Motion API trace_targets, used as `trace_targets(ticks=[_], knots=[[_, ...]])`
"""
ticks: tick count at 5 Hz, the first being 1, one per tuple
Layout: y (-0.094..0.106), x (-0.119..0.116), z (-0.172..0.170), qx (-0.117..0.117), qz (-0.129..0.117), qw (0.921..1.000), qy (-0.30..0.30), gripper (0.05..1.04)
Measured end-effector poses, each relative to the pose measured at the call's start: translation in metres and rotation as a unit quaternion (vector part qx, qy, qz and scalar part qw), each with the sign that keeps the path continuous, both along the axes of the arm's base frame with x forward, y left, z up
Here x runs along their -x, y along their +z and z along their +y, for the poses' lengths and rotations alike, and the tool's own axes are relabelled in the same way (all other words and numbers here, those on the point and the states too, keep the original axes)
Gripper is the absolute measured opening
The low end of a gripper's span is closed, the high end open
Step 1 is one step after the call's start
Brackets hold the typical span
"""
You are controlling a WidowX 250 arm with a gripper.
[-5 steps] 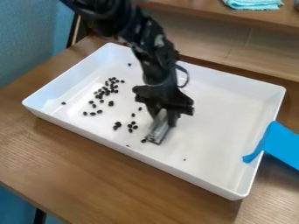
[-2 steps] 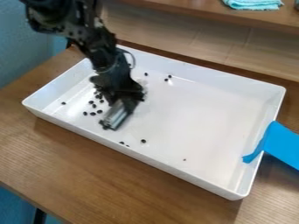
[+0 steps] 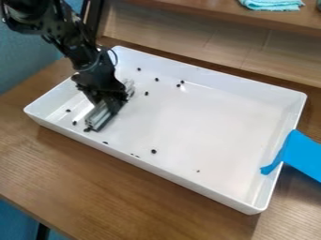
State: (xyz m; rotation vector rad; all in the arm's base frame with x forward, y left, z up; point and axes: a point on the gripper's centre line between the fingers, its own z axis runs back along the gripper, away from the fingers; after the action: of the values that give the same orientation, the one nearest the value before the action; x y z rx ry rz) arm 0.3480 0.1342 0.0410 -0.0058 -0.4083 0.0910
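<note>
Gripper (image 3: 111, 100) inside the left part of the tray (image 3: 156, 169), pinching a ribbed metal bar (image 3: 98, 116). Bar lies slantwise across the tray floor, lower end close to the near long wall, other end poking out past the gripper toward the far side. Tight at that lower end; left short wall also near. Toward the blue-taped end there's a wide stretch of floor, only a few black pellets on it. Arm comes in from upper left, passing over the tray's far-left area.

Pellets: one (image 3: 87, 130) right at the bar's lower end, a couple between bar and left wall, a few close by the near wall, one (image 3: 153, 151) farther along the floor, a loose scatter toward the far wall incl. a close pair (image 3: 180, 84). Small, dark, roundish.

Materials: bar silvery gray, straight, lengthwise grooves. Tray smooth white, glossy, rectangular, low upright walls, rounded corners. Blue tape (image 3: 304, 152) flat, folded over the right wall and running down outside. Table (image 3: 94, 164) brown, visible wood grain. Teal cloth (image 3: 272, 4), soft and folded, on the wooden shelf (image 3: 207, 10) behind. Wall (image 3: 28, 61) blue, lightly textured.
</note>
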Motion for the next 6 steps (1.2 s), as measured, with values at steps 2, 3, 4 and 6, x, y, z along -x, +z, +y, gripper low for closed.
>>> trace_targets(ticks=[2,3,4,6], knots=[[-0.001,-0.001,0.021,-0.026,0.0,0.9995,-0.019,0.389],[0.0,0.002,0.029,-0.028,-0.004,0.9995,-0.014,0.389],[0.028,0.003,0.017,-0.012,-0.031,0.9994,-0.011,0.389],[0.095,-0.006,-0.065,0.031,-0.096,0.9933,-0.056,0.389]])
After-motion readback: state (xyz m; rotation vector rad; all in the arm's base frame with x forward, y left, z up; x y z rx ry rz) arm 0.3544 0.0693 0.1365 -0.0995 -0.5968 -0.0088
